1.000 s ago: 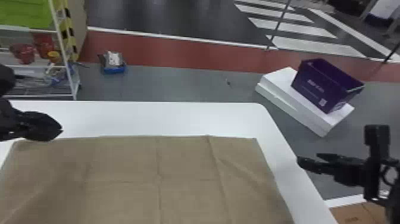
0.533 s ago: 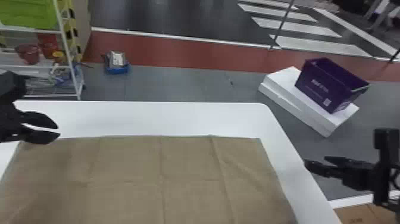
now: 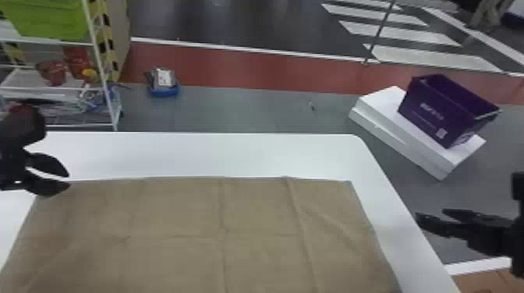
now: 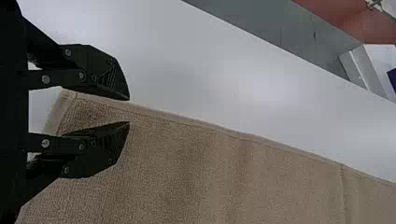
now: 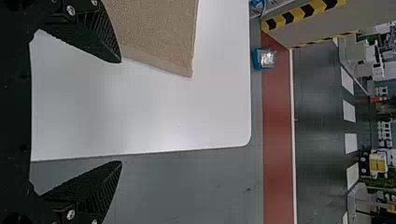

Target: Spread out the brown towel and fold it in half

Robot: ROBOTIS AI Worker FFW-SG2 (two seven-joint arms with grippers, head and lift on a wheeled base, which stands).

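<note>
The brown towel lies spread flat on the white table, with creases running across it. At its far left corner is my left gripper, open. In the left wrist view the left gripper has its fingers apart over the towel's edge, with the corner between them and the wrist. My right gripper is open beyond the table's right edge. The right wrist view shows the right gripper with a wide gap, its fingers on either side of the table edge, and the towel's corner farther off.
The white table has a bare strip along its far and right sides. Beyond it stand a wire shelf at left, a blue-based item on the floor, and a purple box on white slabs at right.
The left gripper's fingers have opened from nearly together at the towel's far left corner. The head view has shifted slightly; the towel has stayed flat.
</note>
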